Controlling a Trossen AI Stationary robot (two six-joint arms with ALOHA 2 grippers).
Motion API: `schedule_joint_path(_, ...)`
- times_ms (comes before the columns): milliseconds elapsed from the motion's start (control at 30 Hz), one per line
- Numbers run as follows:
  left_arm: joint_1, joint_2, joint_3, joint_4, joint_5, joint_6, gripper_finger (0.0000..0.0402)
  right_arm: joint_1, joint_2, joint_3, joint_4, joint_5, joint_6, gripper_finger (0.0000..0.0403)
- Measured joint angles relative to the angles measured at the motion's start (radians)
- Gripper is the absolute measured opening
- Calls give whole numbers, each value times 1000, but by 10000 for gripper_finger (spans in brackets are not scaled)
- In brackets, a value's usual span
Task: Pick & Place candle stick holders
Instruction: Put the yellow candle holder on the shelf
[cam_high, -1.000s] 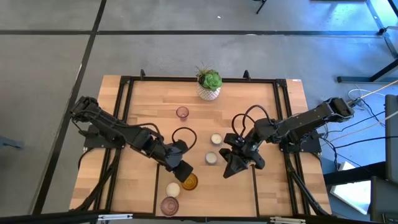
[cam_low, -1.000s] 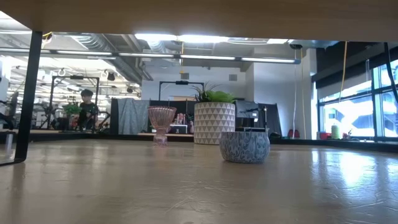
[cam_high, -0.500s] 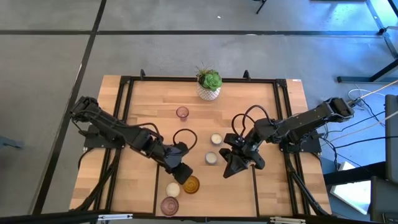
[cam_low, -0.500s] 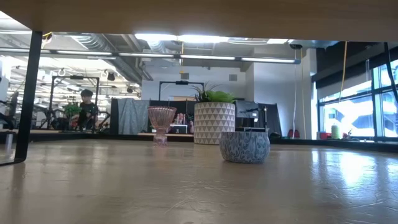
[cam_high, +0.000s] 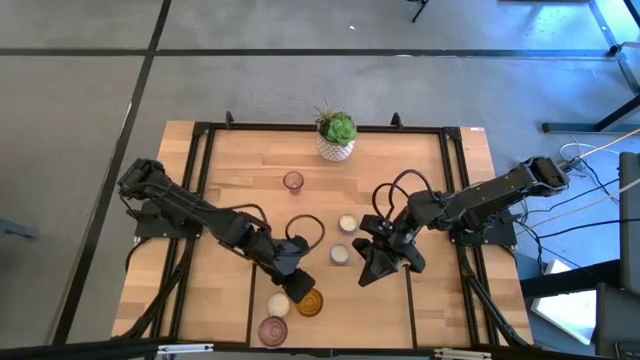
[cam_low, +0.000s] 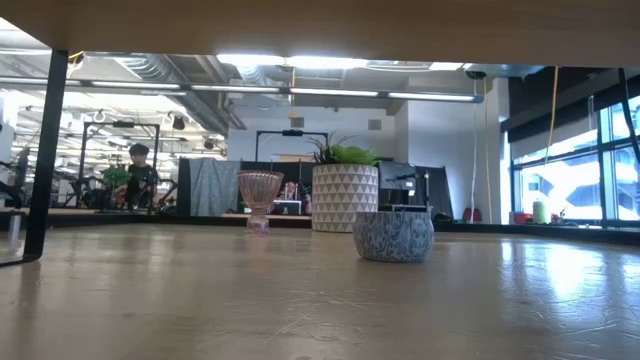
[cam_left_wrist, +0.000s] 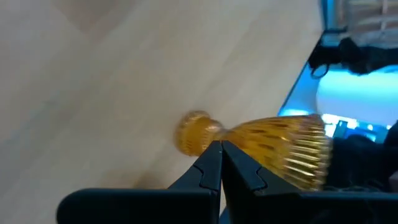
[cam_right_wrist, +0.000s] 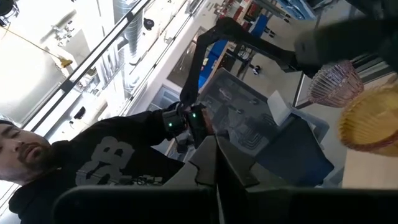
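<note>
Amber glass holder (cam_high: 308, 302) is held above the table in the left gripper (cam_high: 296, 283), its fingers closed on the thin stem, while the right gripper (cam_high: 368, 273), also closed, rests farther away.
</note>
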Motion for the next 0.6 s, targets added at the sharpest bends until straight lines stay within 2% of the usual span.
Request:
schedule_joint_path(100,-1,51,0,61,38,17,2,0,0,0,-1,0,0,3)
schedule_joint_path(233,-1,89,0,127,40,26,2,1,0,0,-1,0,0,3)
schedule_joint_path(467,11,93,3,129,42,73,2,12,0,0,-5,0,0,3)
schedule_joint_path(600,30,92,22,130,81,107,2,11,0,0,-5,0,0,3)
